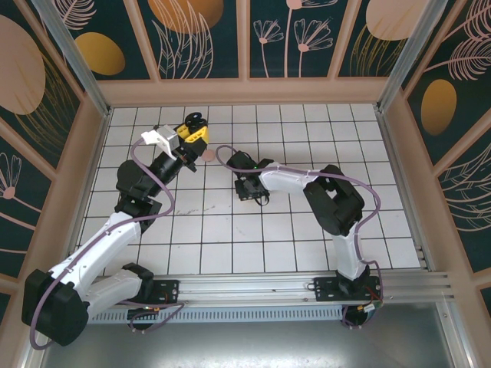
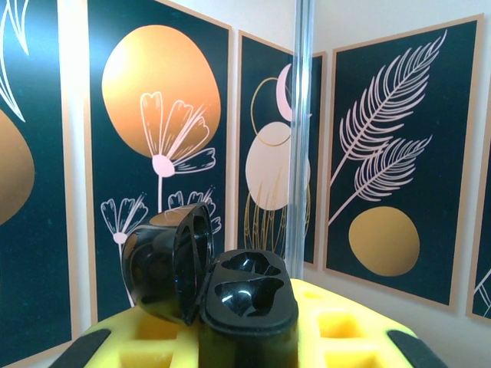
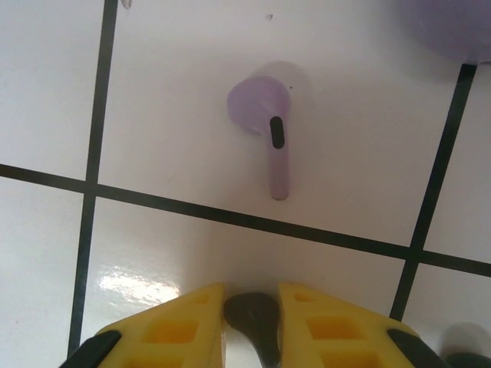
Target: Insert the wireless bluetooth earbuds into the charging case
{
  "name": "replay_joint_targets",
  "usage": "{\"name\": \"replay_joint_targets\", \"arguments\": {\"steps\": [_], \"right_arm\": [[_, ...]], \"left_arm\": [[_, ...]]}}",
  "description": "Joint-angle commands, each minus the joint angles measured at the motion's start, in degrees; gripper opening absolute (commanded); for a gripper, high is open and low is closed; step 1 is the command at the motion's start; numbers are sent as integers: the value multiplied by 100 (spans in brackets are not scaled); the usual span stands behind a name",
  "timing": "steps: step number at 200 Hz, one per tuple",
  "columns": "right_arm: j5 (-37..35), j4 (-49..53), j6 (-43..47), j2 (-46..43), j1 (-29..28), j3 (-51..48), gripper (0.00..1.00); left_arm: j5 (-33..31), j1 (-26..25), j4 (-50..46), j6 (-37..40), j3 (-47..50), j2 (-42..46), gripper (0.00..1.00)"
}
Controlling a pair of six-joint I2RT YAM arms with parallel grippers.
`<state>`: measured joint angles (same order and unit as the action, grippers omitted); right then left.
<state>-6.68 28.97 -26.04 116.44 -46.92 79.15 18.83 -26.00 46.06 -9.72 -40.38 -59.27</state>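
My left gripper (image 1: 193,132) is raised above the tiled floor and shut on the black charging case (image 2: 247,300). The case stands upright between the yellow fingers (image 2: 341,326), its lid (image 2: 165,261) swung open to the left and both wells bare. My right gripper (image 3: 252,308) is down at the floor in the middle (image 1: 247,188), its yellow fingers pressed against both sides of a black earbud (image 3: 255,320). A lilac earbud (image 3: 270,136) lies flat on the tile just ahead of it, stem pointing back toward the fingers.
A pale pink disc (image 1: 209,154) lies on the floor between the two grippers. A blurred lilac shape (image 3: 453,23) sits at the top right of the right wrist view. Patterned walls (image 1: 245,38) close in the floor on three sides.
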Motion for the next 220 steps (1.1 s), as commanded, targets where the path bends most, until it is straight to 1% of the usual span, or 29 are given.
{"name": "replay_joint_targets", "arguments": {"steps": [1,14,33,42,65,79,88,115,160,181,220], "right_arm": [[-3,51,-67,257,-80,-5,18],[17,53,-76,257,-90,18,14],[0,54,-76,196,-115,32,12],[-16,28,-92,127,-122,17,9],[-38,-101,-151,-190,-134,-71,9],[-44,-169,-156,-403,-134,-109,8],[-55,-188,-148,-527,-133,-110,8],[-120,-134,-62,-835,-126,13,8],[-193,2,67,-1433,-42,336,7],[-177,32,115,-1729,15,514,7],[-167,173,222,-2074,110,841,7]], "left_arm": [[92,-6,144,-39,70,33,0],[136,-10,140,-46,74,30,0],[266,-10,174,-5,99,21,0],[296,-10,168,11,92,-5,0],[234,-10,98,128,104,-40,0],[342,-10,166,366,206,-41,0],[264,-10,197,446,294,-26,0],[80,-10,364,678,564,20,0],[86,-10,758,1151,935,-56,0],[85,-10,1035,1066,1076,-152,0],[152,-9,1593,669,1214,-372,0]]}}
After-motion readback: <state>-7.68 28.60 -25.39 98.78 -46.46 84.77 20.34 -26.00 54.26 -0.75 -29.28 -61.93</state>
